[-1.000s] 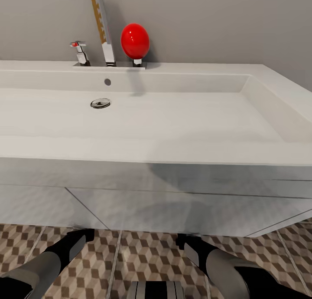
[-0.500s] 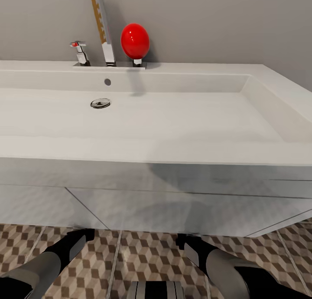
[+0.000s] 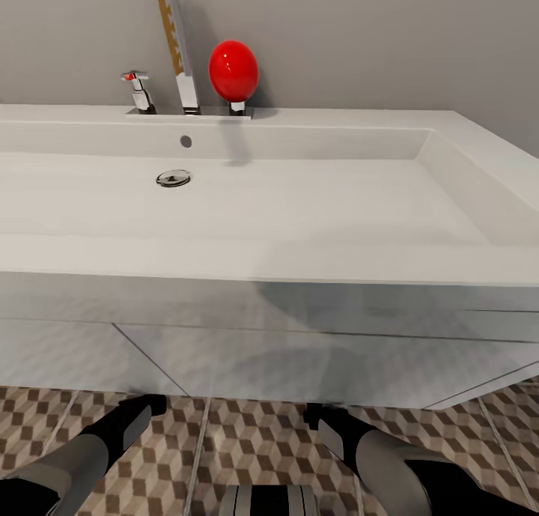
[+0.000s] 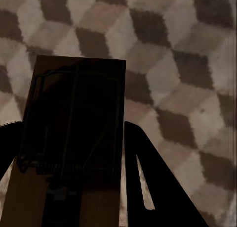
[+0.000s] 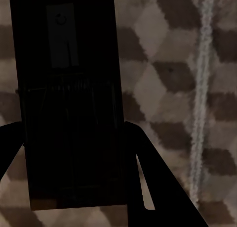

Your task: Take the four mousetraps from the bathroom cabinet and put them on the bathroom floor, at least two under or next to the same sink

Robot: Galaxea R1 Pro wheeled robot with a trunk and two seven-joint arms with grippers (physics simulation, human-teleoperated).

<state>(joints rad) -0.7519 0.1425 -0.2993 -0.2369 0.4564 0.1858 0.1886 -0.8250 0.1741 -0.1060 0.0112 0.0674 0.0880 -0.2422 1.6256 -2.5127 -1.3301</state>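
Head camera faces the sink [image 3: 299,201] closely — both wrist cameras look down at floor [image 4: 187,64].

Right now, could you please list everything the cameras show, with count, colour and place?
Wide white rectangular sink basin: one, white, in front of the robot, against the grey wall.
Chrome faucet: one, silver, at the basin's back edge.
Glossy red egg-shaped knob: one, red, beside the faucet.
Round chrome drain: one, silver, in the basin floor.
White flat-fronted vanity: one, white, under the basin.
Cube-patterned tiled floor: brown, beige, cream.
Thin wooden mousetraps: two, one in each gripper.
Left gripper, right gripper: black, low over the floor.
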